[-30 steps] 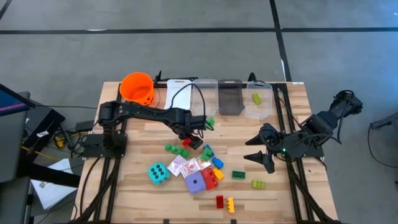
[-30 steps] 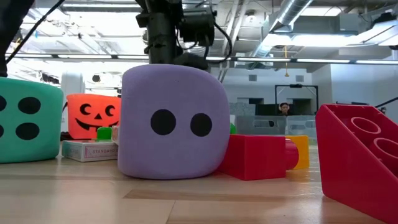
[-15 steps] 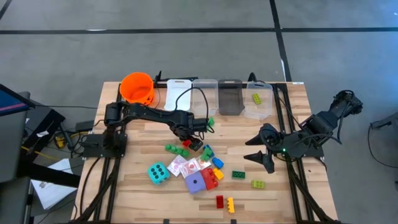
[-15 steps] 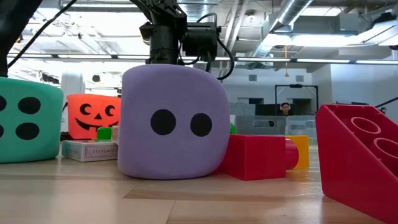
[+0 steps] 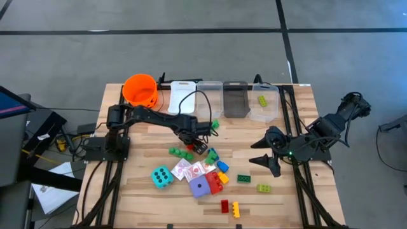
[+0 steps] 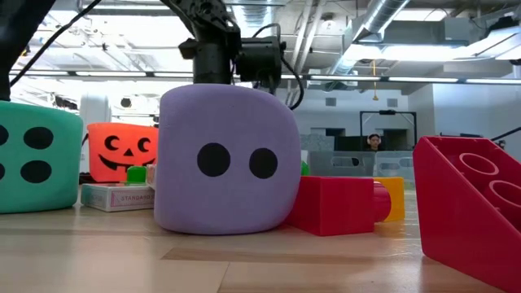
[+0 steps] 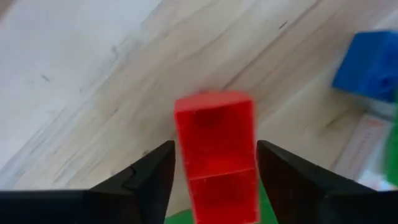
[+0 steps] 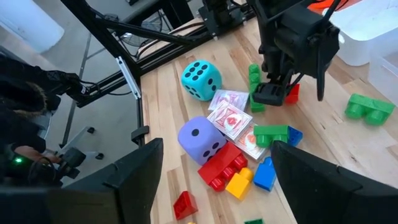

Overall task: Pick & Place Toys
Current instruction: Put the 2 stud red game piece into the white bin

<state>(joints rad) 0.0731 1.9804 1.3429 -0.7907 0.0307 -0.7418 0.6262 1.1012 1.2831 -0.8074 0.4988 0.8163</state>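
While the toys sit bunched in the middle of the wooden table (image 5: 127, 191), the board toward its near left corner and its right edge lies bare, so there is room on either side of the pile. Along the far edge stand the orange bucket (image 5: 140, 89) and a row of clear plastic bins (image 5: 235, 98), one with a yellow-green brick (image 5: 262, 100) in it. The left gripper (image 5: 197, 145) is down at the far edge of the pile, its dark fingers (image 7: 152, 177) parted and standing on either side of a small red brick (image 7: 217, 149) — the gap looks barely wider than the brick, and I cannot tell whether the pads touch it. That brick lies on the wood just beside a green brick (image 8: 255, 79), with a blue brick (image 7: 370, 65) near it. Nearer the front lie the red-and-white cards (image 5: 191, 169), the purple die (image 5: 200, 187) touching a big red brick (image 5: 215, 182), and the teal die (image 5: 161, 176) off to the left, a little apart. A red and a yellow brick (image 5: 236, 209) lie together close to the near edge. The right gripper (image 5: 272, 154) hangs over open board right of the pile, fingers (image 8: 134, 171) spread wide — nothing between them.
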